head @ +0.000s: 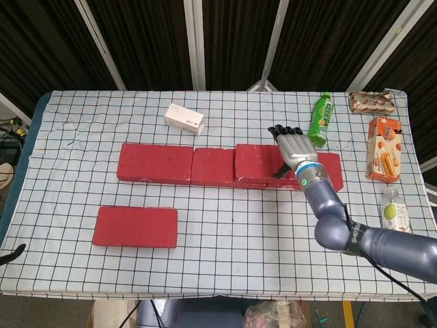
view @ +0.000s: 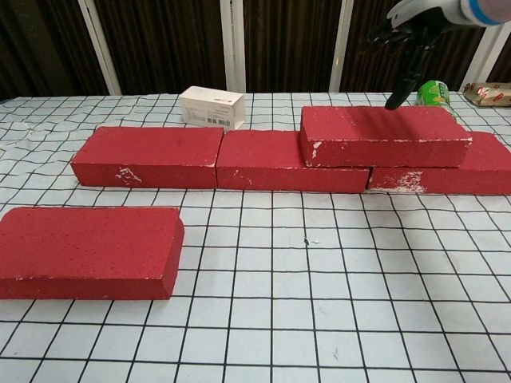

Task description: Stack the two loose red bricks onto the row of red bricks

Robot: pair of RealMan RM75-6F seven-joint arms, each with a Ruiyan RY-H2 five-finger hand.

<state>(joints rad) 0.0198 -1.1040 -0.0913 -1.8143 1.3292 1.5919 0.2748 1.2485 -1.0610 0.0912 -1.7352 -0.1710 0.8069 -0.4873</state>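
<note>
A row of red bricks point(view: 239, 157) runs across the checked table point(view: 319, 319). One more brick, the stacked brick point(view: 385, 136), lies on top of the row toward its right end, straddling a joint. A loose brick point(view: 88, 251) lies flat at the near left, well apart from the row. The right hand point(view: 411, 28) hangs above the stacked brick's far edge, holding nothing, fingers apart, one pointing down and clear of the brick. A white box point(view: 211, 107) stands behind the row. A green bottle point(view: 433, 92) shows at the far right.

No print can be read: markings on the white box point(view: 211, 107), green bottle point(head: 319, 119) and snack packs point(head: 382, 148) are too small.
</note>
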